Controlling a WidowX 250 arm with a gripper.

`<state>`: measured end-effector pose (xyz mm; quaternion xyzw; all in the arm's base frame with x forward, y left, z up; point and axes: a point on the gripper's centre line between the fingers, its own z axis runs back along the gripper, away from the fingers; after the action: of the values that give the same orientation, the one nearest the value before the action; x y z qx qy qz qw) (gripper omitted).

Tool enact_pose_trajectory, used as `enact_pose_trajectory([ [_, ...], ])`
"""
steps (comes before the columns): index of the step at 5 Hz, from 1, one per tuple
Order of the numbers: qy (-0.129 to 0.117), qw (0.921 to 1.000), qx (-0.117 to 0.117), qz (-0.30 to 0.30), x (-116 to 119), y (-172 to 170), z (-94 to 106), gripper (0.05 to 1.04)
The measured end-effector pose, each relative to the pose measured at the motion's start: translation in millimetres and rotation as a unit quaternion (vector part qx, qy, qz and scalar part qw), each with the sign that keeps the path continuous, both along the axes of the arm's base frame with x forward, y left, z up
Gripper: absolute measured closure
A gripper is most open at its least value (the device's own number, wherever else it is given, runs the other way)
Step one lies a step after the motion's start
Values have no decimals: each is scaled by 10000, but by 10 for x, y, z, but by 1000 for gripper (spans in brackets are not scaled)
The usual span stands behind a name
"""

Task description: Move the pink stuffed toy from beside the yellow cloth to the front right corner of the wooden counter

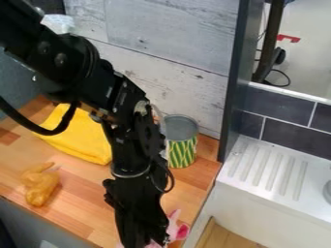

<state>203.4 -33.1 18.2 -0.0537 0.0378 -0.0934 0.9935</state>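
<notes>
End effector (pixel 146 242) hangs partly over the pink toy (pixel 182 231).

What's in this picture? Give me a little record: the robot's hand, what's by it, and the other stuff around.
Gripper: low over the counter's near edge
Beside it: pink toy, partly hidden; whether it is held, I cannot tell
Can: upright, green and yellow, near the wall
Cloth: yellow, partly behind the arm
Tan toy: lying left of the gripper in the picture
Counter: wooden
</notes>
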Motion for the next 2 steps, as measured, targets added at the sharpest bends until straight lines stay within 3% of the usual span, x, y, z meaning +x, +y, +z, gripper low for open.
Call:
enact_pose_trajectory([
  [1,-166,9994,289,41,32,92,47,997],
  [2,-152,9988,453,-90,21,150,69,963],
])
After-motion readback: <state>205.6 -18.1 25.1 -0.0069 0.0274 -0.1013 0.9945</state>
